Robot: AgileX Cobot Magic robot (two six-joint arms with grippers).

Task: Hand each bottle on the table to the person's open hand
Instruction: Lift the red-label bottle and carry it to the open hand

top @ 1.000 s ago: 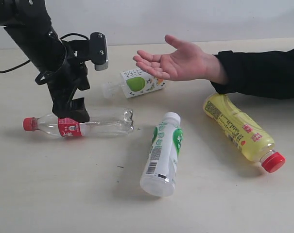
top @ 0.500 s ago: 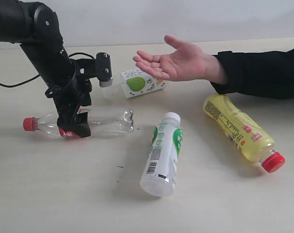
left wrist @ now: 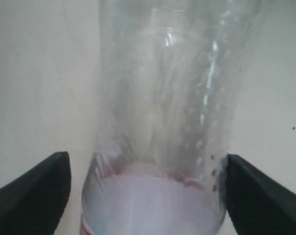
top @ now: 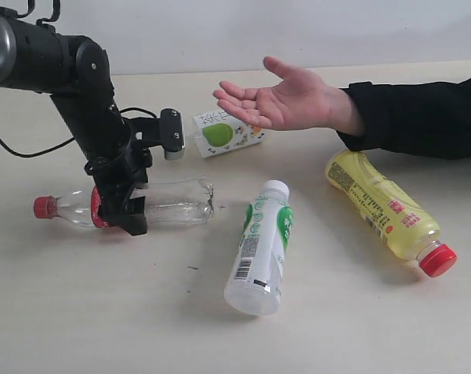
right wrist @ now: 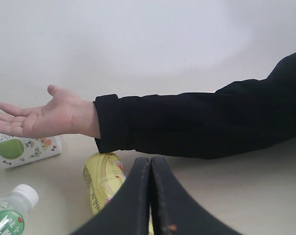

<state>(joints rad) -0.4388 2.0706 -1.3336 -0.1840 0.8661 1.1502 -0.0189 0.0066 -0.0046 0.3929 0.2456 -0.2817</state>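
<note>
The clear bottle [top: 173, 204] with a red cap [top: 43, 206] lies on its side on the table [top: 360, 327]. My left gripper [top: 122, 210] is down over its labelled part, open, one finger on each side. In the left wrist view the bottle [left wrist: 162, 122] fills the gap of the left gripper [left wrist: 147, 161]; one finger touches it, the other stands slightly off. The person's open hand [top: 274, 101] hovers palm-up at the back. My right gripper [right wrist: 150, 161] is shut and empty, out of the exterior view.
The small green-apple bottle [top: 223, 131] lies under the hand's fingers. Mid-table lies the white green-label bottle [top: 260, 249], and the yellow red-capped bottle [top: 383, 209] is on the right. The black sleeve [top: 422, 117] crosses the back right.
My left gripper has dropped from above the clear bottle down around it, and the bottle has shifted slightly left. The hand and other bottles have not moved.
</note>
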